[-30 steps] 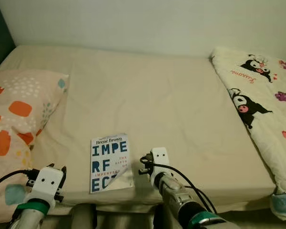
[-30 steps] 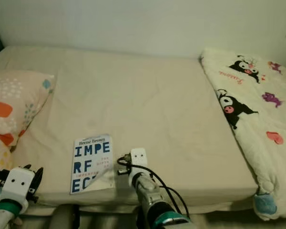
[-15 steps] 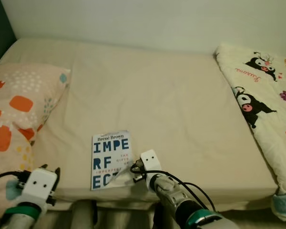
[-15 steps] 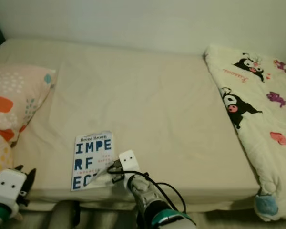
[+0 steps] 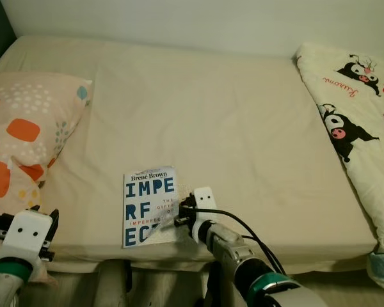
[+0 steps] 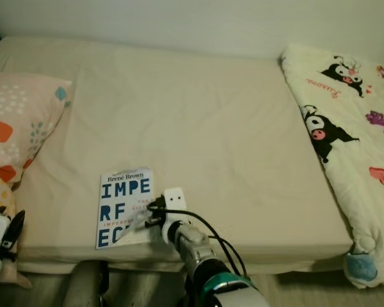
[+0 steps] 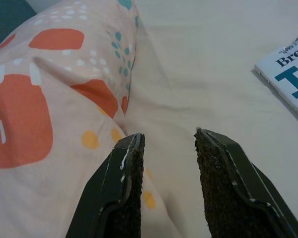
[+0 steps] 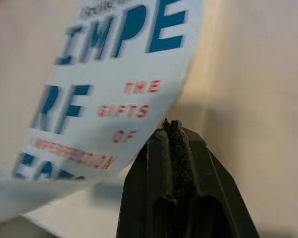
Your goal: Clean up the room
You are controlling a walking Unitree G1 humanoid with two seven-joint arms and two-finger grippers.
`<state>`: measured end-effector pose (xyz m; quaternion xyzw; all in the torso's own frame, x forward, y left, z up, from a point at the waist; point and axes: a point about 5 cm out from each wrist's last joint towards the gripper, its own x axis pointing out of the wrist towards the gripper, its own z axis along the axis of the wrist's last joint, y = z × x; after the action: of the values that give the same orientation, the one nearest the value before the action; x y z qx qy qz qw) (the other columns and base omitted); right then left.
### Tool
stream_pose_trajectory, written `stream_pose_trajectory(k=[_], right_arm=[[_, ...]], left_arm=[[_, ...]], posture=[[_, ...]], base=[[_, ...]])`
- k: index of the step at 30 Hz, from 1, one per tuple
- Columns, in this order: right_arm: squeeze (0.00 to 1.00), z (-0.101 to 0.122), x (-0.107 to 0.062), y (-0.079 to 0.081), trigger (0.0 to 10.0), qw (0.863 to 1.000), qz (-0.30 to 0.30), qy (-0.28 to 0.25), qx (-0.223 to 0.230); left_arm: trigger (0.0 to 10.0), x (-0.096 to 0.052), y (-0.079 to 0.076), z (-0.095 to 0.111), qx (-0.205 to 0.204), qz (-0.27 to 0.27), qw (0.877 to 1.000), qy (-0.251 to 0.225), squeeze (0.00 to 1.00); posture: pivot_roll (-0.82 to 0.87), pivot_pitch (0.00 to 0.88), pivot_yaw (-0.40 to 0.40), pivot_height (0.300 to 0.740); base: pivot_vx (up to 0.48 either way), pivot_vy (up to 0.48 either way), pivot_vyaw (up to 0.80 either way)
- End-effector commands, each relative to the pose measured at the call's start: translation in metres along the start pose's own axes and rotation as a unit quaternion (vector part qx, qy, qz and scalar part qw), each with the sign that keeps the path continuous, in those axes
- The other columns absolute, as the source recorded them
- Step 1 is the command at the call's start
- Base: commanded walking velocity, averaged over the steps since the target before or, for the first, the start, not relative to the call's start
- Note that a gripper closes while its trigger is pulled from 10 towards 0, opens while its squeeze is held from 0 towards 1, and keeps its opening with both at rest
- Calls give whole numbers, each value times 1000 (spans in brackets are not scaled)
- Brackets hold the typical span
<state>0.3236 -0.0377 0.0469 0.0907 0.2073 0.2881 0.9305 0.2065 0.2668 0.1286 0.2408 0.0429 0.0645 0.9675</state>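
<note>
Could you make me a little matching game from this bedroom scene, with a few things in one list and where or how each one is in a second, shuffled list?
Things:
1. book
2. pillow
3. blanket
4. left pincer

Places or states:
A. printed with cartoon characters, along the bed's right side
B. fingers apart, pointing at the pillow's edge
C. flat near the bed's front edge, its cover corner curled up by the right pincer
D. orange patches and dots, at the bed's left end

Pairs: 1-C, 2-D, 3-A, 4-B
</note>
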Motion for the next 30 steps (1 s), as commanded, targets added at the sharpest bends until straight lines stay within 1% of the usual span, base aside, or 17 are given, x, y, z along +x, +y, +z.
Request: stream_pose_trajectory(k=[1, 2, 3, 4, 5, 6, 7, 9, 10, 12, 14, 15, 16, 18, 19, 21, 30], right_arm=[[0, -9, 21, 191, 863, 965, 234, -8, 116], [0, -9, 21, 191, 863, 965, 234, -8, 116], [0, -18, 18, 186, 1804, 963, 247, 1, 105], [0, -30, 16, 168, 2863, 970, 231, 13, 76], [0, -41, 13, 141, 3804, 980, 196, 25, 39], [0, -41, 13, 141, 3804, 980, 196, 25, 39], [0, -48, 9, 112, 4471, 988, 153, 32, 9], [0, -48, 9, 112, 4471, 988, 153, 32, 9], [0, -50, 4, 76, 10000, 995, 94, 28, 4], [0, -50, 4, 76, 10000, 995, 94, 28, 4], [0, -41, -17, -2, 10000, 999, -31, -11, 16], [0, -41, -17, -2, 10000, 999, -31, -11, 16], [0, -39, -33, -35, 10000, 995, -91, -28, 18], [0, -40, -55, -68, 10000, 985, -160, -51, 29], [0, -40, -55, -68, 10000, 985, -160, -51, 29], [0, -54, -75, -84, 10000, 976, -209, -58, 36], [0, -86, -99, -82, 10000, 960, -268, -57, 51]], left_arm=[[10000, -2, -3, -9, -8, -8, 1000, 23, 0], [10000, -2, -3, -9, -8, -8, 1000, 23, 0], [10000, 0, -6, -9, -9, -14, 1000, 26, 0], [10000, 4, -11, -10, -12, -20, 999, 29, 0], [10000, 7, -18, -12, -17, -28, 999, 36, 0], [10000, 7, -18, -12, -17, -28, 999, 36, 0], [10000, 10, -25, -14, -22, -38, 998, 41, 0], [10000, 10, -25, -14, -22, -38, 998, 41, 0], [10000, 12, -36, -18, -32, -50, 997, 48, 0], [10000, 12, -36, -18, -32, -50, 997, 48, 0], [10000, 17, -69, -22, -64, -94, 992, 57, 0], [10000, 17, -69, -22, -64, -94, 992, 57, 0], [10000, 19, -85, -22, -72, -117, 989, 59, 0], [10000, 23, -105, -22, -67, -146, 985, 65, 0], [10000, 23, -105, -22, -67, -146, 985, 65, 0], [10000, 27, -121, -31, -52, -160, 983, 77, 0], [10000, 28, -138, -36, -64, -168, 980, 83, 0]], posture=[[224, 192, -80, 607], [224, 192, -80, 607], [221, 186, -74, 607], [215, 176, -70, 607], [207, 165, -70, 607], [207, 165, -70, 607], [203, 162, -70, 607], [203, 162, -70, 607], [178, 149, -66, 607], [178, 149, -66, 607], [112, 88, -44, 607], [112, 88, -44, 607], [96, 61, -35, 607], [86, 43, -25, 607], [86, 43, -25, 607], [56, 19, 10, 607], [22, 1, 55, 622]], base=[[0, 0, 0], [0, 0, 0], [0, 0, 0], [0, 0, 0], [0, 0, 0], [0, 0, 0], [0, 0, 0], [0, 0, 0], [0, 0, 0], [0, 0, 0], [0, 0, 0], [0, 0, 0], [0, 0, 0], [0, 0, 0], [0, 0, 0], [0, 0, 0], [0, 0, 0]])
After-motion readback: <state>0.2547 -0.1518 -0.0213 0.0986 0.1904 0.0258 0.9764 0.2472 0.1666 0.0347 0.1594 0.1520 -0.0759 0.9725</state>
